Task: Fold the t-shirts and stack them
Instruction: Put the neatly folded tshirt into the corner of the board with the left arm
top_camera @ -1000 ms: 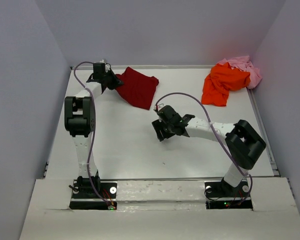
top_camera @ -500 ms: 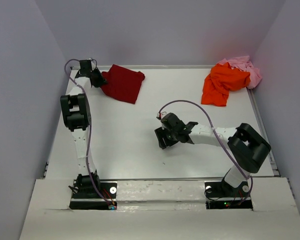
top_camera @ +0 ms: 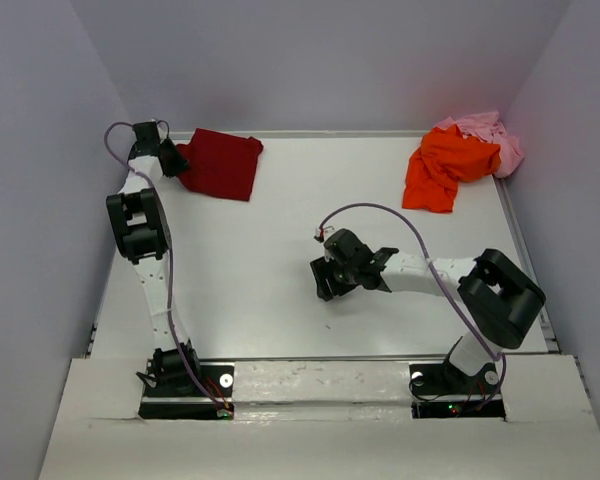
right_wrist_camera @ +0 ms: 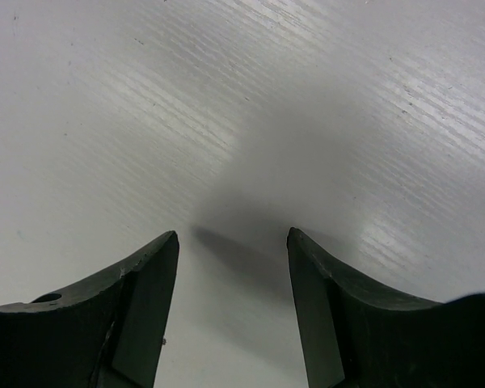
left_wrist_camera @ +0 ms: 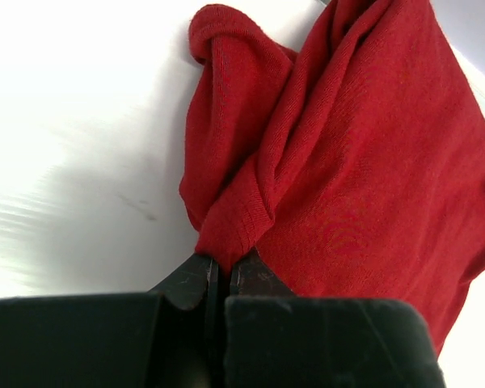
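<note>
The dark red shirt [top_camera: 220, 165] lies folded at the far left corner of the table [top_camera: 280, 330], and my left claw [left_wrist_camera: 222, 273] is pinched tight on its hem. I judge I am setting down the first fold. My right claw [right_wrist_camera: 233, 242] hangs wide and empty mid-table. Next I should release, then fetch the orange shirt [top_camera: 442, 168], heaped against the pink shirt [top_camera: 492, 130].

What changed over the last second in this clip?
The left gripper, shut on the dark red shirt, dragged it leftward into the far-left corner. The right gripper barely shifted, open over bare table. The orange shirt and pink shirt stayed heaped far right.
</note>
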Tool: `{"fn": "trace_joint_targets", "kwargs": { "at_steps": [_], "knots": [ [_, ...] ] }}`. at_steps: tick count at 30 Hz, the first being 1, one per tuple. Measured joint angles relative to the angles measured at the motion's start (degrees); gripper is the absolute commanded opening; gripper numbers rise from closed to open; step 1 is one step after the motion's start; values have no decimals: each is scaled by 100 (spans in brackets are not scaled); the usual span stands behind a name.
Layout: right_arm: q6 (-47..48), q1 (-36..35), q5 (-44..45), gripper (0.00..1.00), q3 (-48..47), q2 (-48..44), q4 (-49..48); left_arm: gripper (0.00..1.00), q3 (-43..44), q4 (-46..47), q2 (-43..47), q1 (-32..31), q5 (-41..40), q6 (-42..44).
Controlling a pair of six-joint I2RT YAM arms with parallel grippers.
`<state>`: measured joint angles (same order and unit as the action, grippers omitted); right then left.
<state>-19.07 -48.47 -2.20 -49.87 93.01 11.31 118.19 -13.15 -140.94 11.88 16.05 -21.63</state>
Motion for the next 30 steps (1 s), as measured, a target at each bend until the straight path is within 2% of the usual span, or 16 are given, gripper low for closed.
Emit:
{"fn": "trace_joint_targets", "kwargs": {
  "at_steps": [12,20,30],
  "knots": [
    [-122,0,-125,61,195,-87,-273,0,214,-105,-96,621,-101,170],
    [-151,0,-214,61,282,-153,-328,0,970,-345,-507,734,-282,365],
    [-168,0,-284,60,387,-157,-590,0,1019,-387,-546,960,-76,529]
  ]
}}
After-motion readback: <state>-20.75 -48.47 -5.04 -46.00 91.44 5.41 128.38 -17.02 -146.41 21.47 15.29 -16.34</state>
